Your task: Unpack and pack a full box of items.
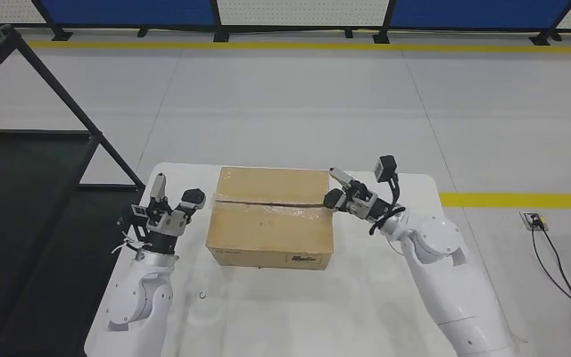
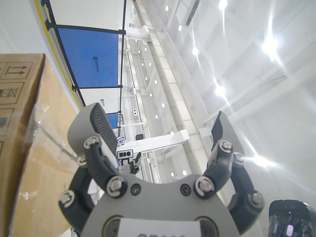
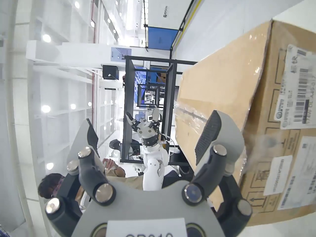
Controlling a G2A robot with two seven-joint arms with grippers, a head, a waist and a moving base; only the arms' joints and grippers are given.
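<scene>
A closed brown cardboard box [image 1: 268,219] sits in the middle of the white table [image 1: 375,294], its top seam covered with clear tape. My left gripper [image 1: 176,195] stands open beside the box's left end, pointing upward, with nothing between its fingers. The left wrist view has the box's printed side [image 2: 27,129] next to the open left gripper [image 2: 159,114]. My right gripper [image 1: 335,187] is open at the box's right end, level with the top edge near the end of the seam. In the right wrist view one finger [image 3: 209,134] of the right gripper [image 3: 153,122] lies close against the labelled end of the box [image 3: 222,87].
A small pale ring-like scrap [image 1: 205,294] lies on the table to the right of the left arm. A black metal frame [image 1: 53,170] stands off the table's left side. Bare tabletop lies in front of the box.
</scene>
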